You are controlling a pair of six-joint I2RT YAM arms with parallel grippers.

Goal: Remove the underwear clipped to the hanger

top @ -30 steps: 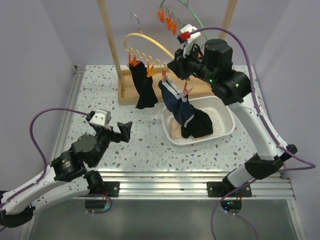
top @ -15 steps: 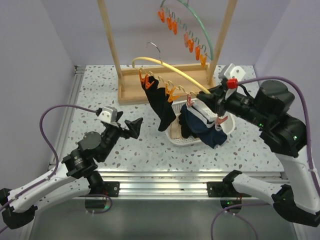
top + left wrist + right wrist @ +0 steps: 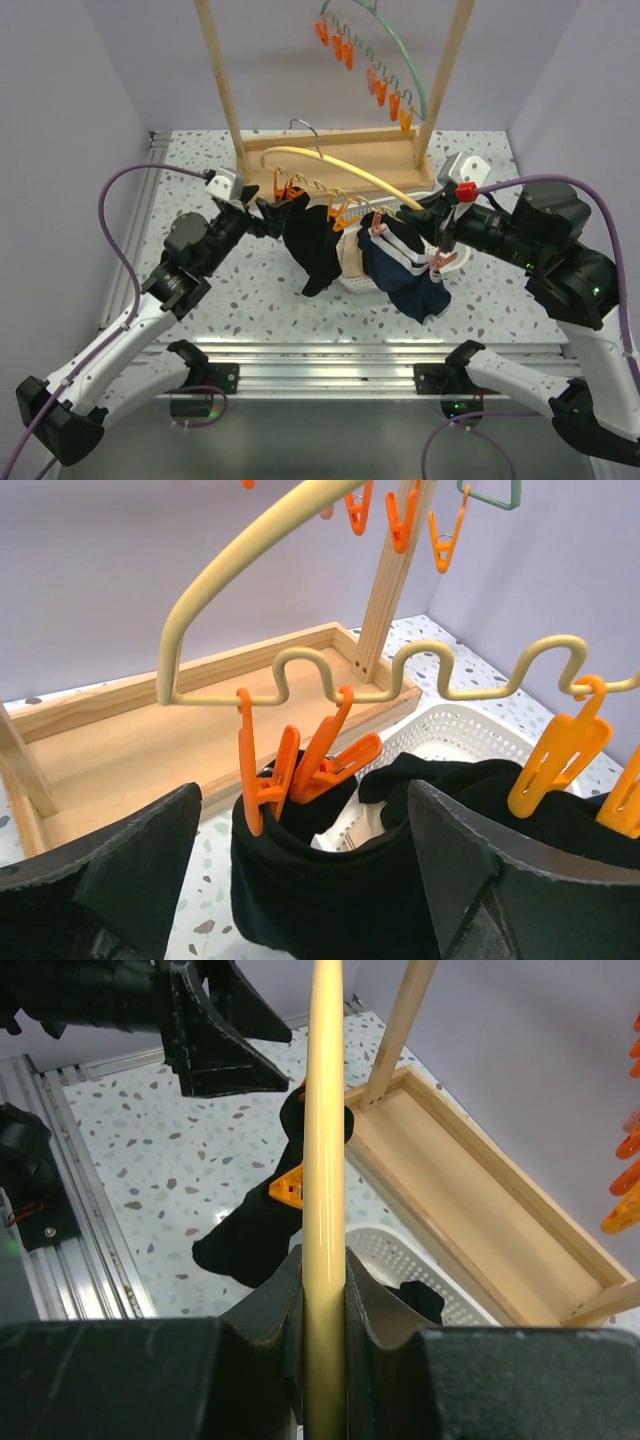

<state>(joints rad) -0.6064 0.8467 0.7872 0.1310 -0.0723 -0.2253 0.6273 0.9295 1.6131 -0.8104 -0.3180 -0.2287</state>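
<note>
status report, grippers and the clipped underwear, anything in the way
Right gripper shut on yellow hanger. Left gripper open, straddling black underwear, orange clips on it. Navy pair clipped too. Nothing blocking.

R pincer (image 3: 324, 1290) clamped on yel hanger (image 3: 326, 1110) | blk underwear (image 3: 250, 1235) on org clip (image 3: 289, 1189) | white basket (image 3: 390, 1255) below

a robotics lab test cell: we see a speckled tabletop (image 3: 195, 185) boxed in by plain lilac panels (image 3: 70, 120), the left arm (image 3: 175, 275) and right arm (image 3: 560, 250) bolted to an aluminium rail (image 3: 330, 360), and a wooden rack (image 3: 223, 90) staged as a laundry prop.
</note>
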